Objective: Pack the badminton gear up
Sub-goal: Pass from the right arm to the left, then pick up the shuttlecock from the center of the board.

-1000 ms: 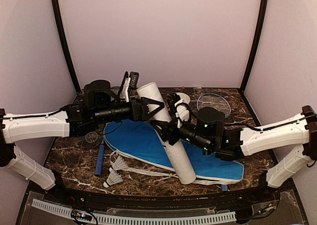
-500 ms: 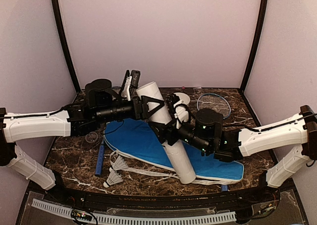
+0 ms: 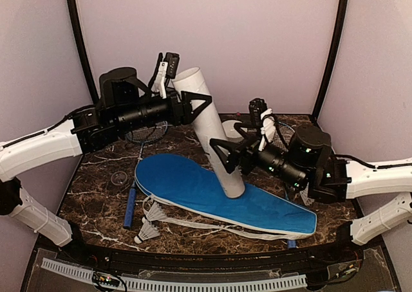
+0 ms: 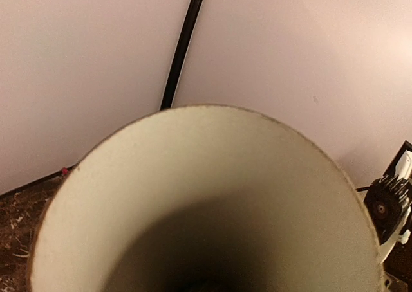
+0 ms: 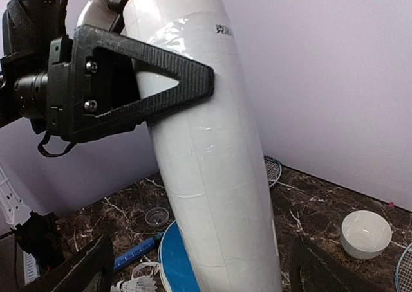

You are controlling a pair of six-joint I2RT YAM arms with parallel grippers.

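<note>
The long white tube (image 3: 212,134) is held tilted in the air, its lower end above the blue racket cover (image 3: 193,189). My left gripper (image 3: 193,105) is shut on the tube near its top; the tube's open mouth (image 4: 206,195) fills the left wrist view. My right gripper (image 3: 225,160) is open beside the tube's lower half, and the tube (image 5: 212,176) sits between its spread fingers without touching them. Two shuttlecocks (image 3: 151,221) lie at the cover's near left. One racket's blue handle (image 3: 131,205) lies left of the cover. A second racket's head (image 3: 286,134) shows behind the right arm.
A small white bowl (image 3: 232,128) sits at the back behind the tube, seen also as the bowl (image 5: 365,233) in the right wrist view. A small clear lid (image 3: 119,178) lies at the left. White cover straps (image 3: 193,224) trail toward the table's front edge.
The left gripper closed on the tube's top and lifted it a little higher, still tilted. The right gripper opened, let the tube go and drew back to the right.
</note>
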